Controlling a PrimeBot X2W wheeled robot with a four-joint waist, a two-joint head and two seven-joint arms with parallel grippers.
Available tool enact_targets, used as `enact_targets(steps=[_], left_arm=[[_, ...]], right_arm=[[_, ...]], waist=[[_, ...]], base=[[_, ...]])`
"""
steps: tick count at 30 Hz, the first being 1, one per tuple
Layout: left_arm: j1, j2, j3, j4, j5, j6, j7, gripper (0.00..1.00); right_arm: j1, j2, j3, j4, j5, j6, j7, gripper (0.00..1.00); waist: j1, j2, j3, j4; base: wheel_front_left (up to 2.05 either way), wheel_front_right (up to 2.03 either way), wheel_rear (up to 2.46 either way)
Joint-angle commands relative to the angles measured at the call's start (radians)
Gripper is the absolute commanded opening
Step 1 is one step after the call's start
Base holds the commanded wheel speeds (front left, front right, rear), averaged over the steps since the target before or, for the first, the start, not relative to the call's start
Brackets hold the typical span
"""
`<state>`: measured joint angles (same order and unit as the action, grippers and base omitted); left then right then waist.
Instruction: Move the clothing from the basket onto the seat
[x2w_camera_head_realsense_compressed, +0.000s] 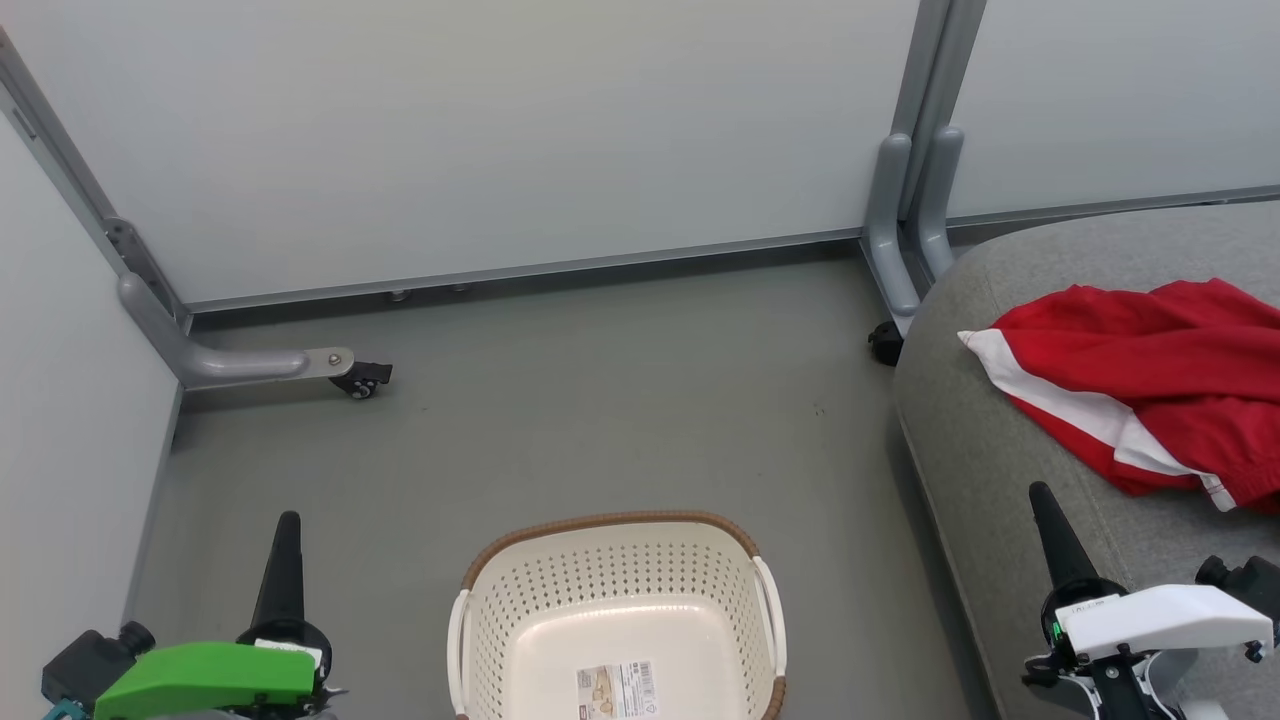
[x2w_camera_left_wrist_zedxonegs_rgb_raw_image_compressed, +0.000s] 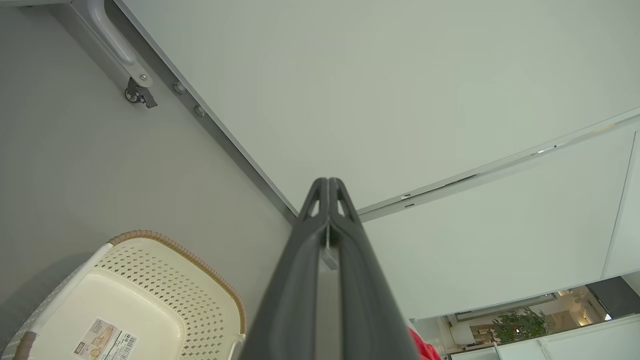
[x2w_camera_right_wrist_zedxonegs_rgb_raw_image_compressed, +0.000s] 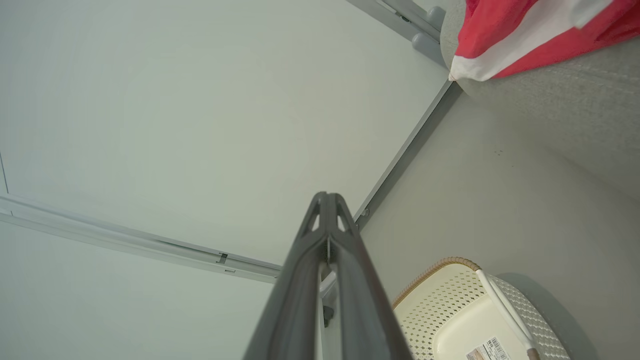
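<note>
The cream basket (x2w_camera_head_realsense_compressed: 480, 640) with a brown rim stands on the floor at the bottom centre, holding nothing but the paper label on its bottom. Red clothing (x2w_camera_head_realsense_compressed: 1150, 380) with white panels lies spread on the grey seat (x2w_camera_head_realsense_compressed: 980, 440) at the right. My left gripper (x2w_camera_head_realsense_compressed: 288, 525) is shut, left of the basket, fingers pointing up the view. My right gripper (x2w_camera_head_realsense_compressed: 1040, 495) is shut over the seat's front part, just short of the clothing. The basket (x2w_camera_left_wrist_zedxonegs_rgb_raw_image_compressed: 150, 280) appears low left in the left wrist view under the shut left gripper (x2w_camera_left_wrist_zedxonegs_rgb_raw_image_compressed: 328, 182). In the right wrist view, clothing (x2w_camera_right_wrist_zedxonegs_rgb_raw_image_compressed: 520, 35), seat (x2w_camera_right_wrist_zedxonegs_rgb_raw_image_compressed: 575, 115), basket (x2w_camera_right_wrist_zedxonegs_rgb_raw_image_compressed: 450, 305), right gripper (x2w_camera_right_wrist_zedxonegs_rgb_raw_image_compressed: 327, 196).
Pale partition panels (x2w_camera_head_realsense_compressed: 500, 130) close off the back and left, standing on grey feet with castors (x2w_camera_head_realsense_compressed: 360, 380). Another partition foot (x2w_camera_head_realsense_compressed: 890, 250) sits by the seat's far corner. Grey floor (x2w_camera_head_realsense_compressed: 600, 400) stretches between the basket and the panels.
</note>
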<state>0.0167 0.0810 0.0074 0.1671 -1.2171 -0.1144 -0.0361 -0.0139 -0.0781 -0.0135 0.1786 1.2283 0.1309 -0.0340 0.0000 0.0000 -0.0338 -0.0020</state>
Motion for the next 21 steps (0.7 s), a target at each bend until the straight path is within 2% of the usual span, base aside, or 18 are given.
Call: enact_targets(steps=[1, 21], left_arm=[[-0.033, 0.01, 0.009, -0.001, -0.037, -0.007, 0.008, 0.0], [-0.078, 0.007, 0.034, 0.035, -0.216, -0.012, 0.057, 0.0]], right_arm=[[-0.026, -0.007, -0.007, 0.0, 0.035, 0.0, 0.009, 0.0], [-0.059, -0.005, -0.032, 0.03, 0.208, 0.0, 0.06, 0.0]], waist=[[0.0, 0.0, 0.002, 0.0], [0.0, 0.0, 0.016, 0.001]], base=[[0.0, 0.0, 0.0], [0.0, 0.0, 0.0]])
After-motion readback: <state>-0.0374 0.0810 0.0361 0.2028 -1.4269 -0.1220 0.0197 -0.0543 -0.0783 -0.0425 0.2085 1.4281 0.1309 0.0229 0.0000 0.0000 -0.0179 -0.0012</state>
